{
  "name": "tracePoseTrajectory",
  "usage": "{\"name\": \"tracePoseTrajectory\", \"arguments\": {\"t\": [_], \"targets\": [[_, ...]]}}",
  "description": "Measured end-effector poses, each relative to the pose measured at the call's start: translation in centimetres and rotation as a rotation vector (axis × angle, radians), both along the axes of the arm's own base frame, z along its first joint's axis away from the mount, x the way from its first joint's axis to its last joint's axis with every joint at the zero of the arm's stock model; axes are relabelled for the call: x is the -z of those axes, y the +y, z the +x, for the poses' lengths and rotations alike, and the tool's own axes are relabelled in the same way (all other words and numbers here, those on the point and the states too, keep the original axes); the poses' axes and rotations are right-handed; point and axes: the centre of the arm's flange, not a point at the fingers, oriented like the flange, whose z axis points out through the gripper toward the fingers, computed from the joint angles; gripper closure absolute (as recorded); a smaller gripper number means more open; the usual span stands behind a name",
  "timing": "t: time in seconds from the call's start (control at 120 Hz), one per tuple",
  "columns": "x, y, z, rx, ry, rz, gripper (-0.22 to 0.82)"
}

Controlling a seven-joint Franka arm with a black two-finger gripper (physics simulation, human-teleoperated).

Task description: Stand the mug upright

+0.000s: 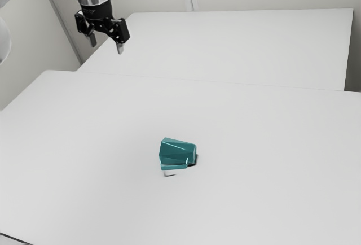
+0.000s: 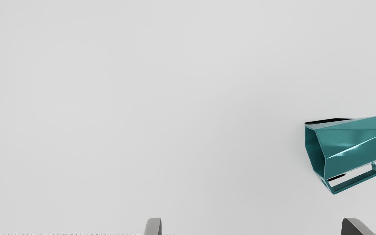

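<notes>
My gripper hangs high above the table at the upper left of the exterior view, well away from the mug. In the wrist view the gripper is open, its two fingertips far apart with nothing between them. The teal faceted mug lies on its side near the middle of the white table. The wrist view has the mug beyond one fingertip, its hollow mouth facing sideways and its rectangular handle low along one side, close to the tabletop.
The white table spreads widely around the mug. Behind it, a second white surface reaches toward the pale walls. A thin dark line shows at the exterior view's lower left corner.
</notes>
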Motion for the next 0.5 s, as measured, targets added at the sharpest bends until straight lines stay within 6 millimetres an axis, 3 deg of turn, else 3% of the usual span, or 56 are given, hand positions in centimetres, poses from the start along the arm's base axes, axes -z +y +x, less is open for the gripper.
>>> {"name": "tracePoseTrajectory", "arguments": {"t": [0.175, 0.267, 0.375, 0.5], "targets": [[-0.7, -0.2, -0.8, -0.002, -0.018, -0.017, 0.00], [0.0, -0.2, -2.0, -0.014, -0.032, -0.058, 0.00], [3.6, -0.3, -4.7, -0.045, -0.029, -0.133, 0.00], [7.9, 1.4, -5.7, -0.153, -0.039, -0.296, 0.00]]}}
